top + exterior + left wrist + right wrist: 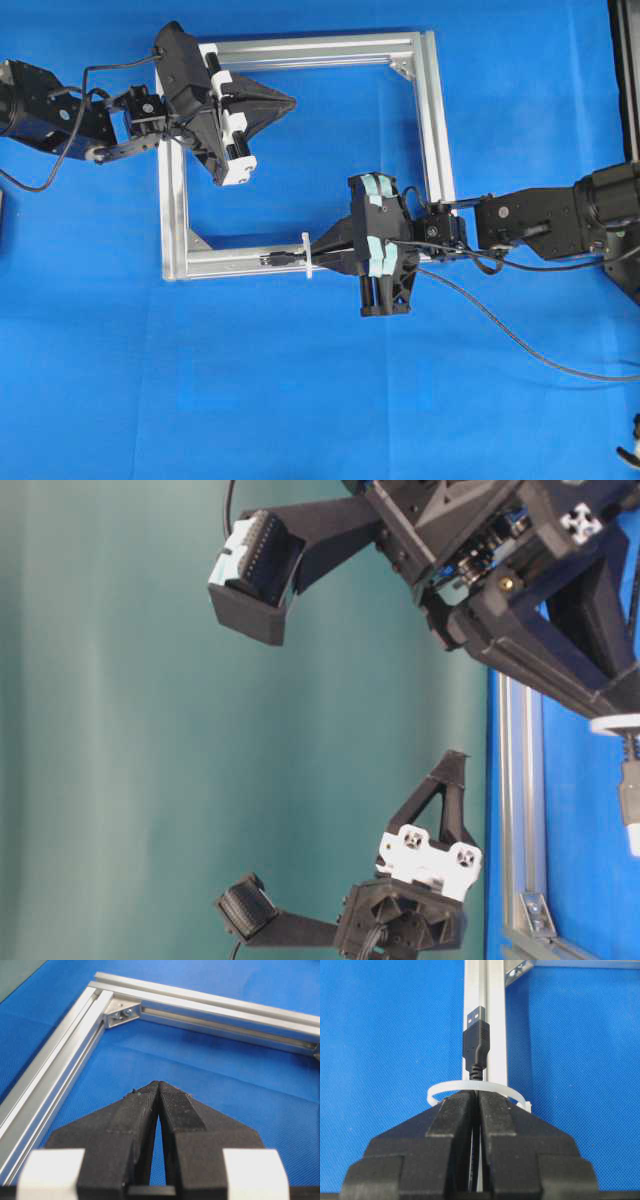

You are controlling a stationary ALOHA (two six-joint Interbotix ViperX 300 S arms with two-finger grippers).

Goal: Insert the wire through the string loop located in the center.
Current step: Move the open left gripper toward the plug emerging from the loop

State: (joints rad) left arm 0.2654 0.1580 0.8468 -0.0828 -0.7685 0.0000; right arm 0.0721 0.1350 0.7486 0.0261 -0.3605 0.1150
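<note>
The wire ends in a black USB plug [474,1040] [275,259] that lies along the frame's lower rail [496,1020]. It has passed through the white string loop [440,1091] [307,268], which arches across that rail. My right gripper [476,1093] [318,260] is shut on the wire just behind the loop, its tips touching the loop. The rest of the wire [520,335] trails off to the right over the cloth. My left gripper [159,1083] [292,100] is shut on nothing and hovers inside the frame's upper left part.
The square silver aluminium frame [432,120] [55,1060] lies on a blue cloth, with corner brackets [121,1013] inside its corners. A dark object [630,455] pokes in at the bottom right edge.
</note>
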